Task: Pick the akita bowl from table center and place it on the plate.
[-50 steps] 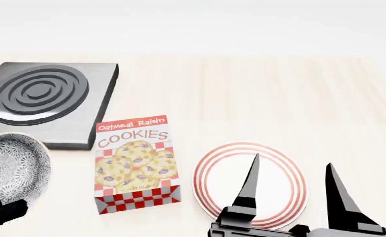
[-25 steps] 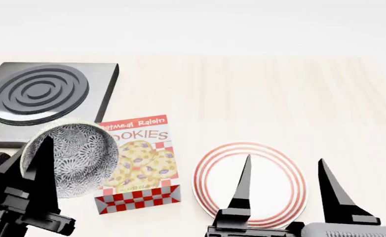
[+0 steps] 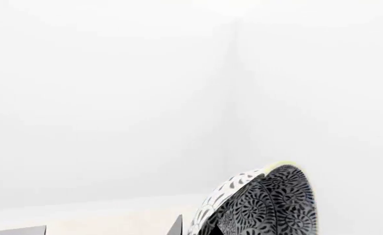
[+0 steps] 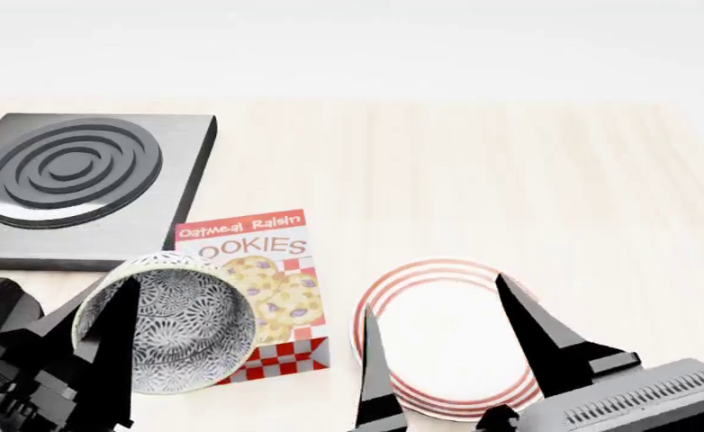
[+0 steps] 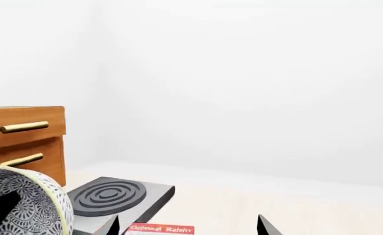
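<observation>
The akita bowl [image 4: 190, 324], white with a dense black floral pattern, hangs tilted above the table with its opening facing up toward the head camera. It overlaps the lower left of the cookie box. My left gripper [image 4: 110, 315] is shut on the bowl's left rim, one dark finger [image 4: 114, 351] lying across the inside. In the left wrist view the bowl [image 3: 267, 205] is at the bottom edge, right of centre, beside the left gripper [image 3: 195, 228]. The plate [image 4: 442, 409], white with red rings, lies right of the box. My right gripper [image 4: 434, 295] stands open over it, holding nothing. The right wrist view shows the right gripper [image 5: 188, 225] and the bowl [image 5: 28, 208].
An Oatmeal Raisin cookie box [image 4: 268, 256] lies flat between bowl and plate. A grey stove burner block [image 4: 70, 175] sits at the back left of the table. A wooden drawer cabinet [image 5: 21, 132] with brass handles stands beyond the burner [image 5: 109, 193].
My left gripper has carried the bowl rightward and up, from the left table edge to over the cookie box. The right gripper has swung and tilted above the plate, still open.
</observation>
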